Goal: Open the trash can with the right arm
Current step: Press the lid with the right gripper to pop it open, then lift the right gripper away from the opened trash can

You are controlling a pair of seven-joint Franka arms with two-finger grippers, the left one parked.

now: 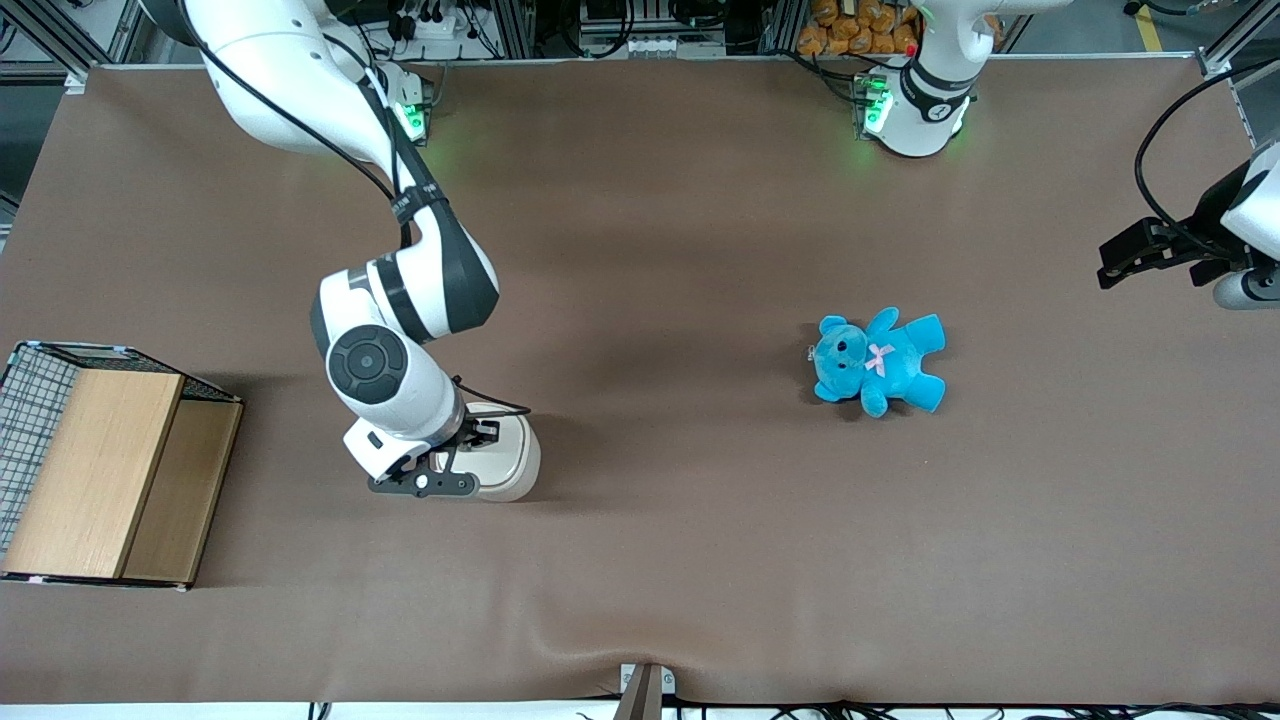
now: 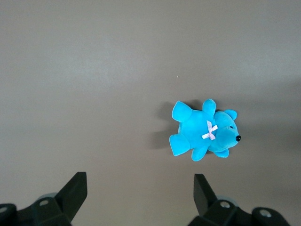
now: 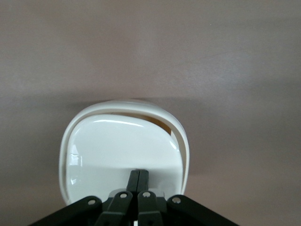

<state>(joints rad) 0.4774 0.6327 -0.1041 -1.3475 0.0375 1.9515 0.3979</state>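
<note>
The cream-white trash can (image 1: 512,462) stands on the brown table, partly hidden under my right arm's wrist in the front view. In the right wrist view its flat white lid (image 3: 120,150) is tilted, with a thin tan gap (image 3: 162,125) showing along the lid edge away from my fingers. My right gripper (image 3: 139,172) is shut with nothing between the fingers, and its tips rest on the lid. In the front view the gripper (image 1: 470,440) sits directly over the can.
A wood-panelled wire basket (image 1: 100,470) stands at the working arm's end of the table. A blue teddy bear (image 1: 880,362) lies toward the parked arm's end; it also shows in the left wrist view (image 2: 204,134). The table's front edge (image 1: 640,690) is near.
</note>
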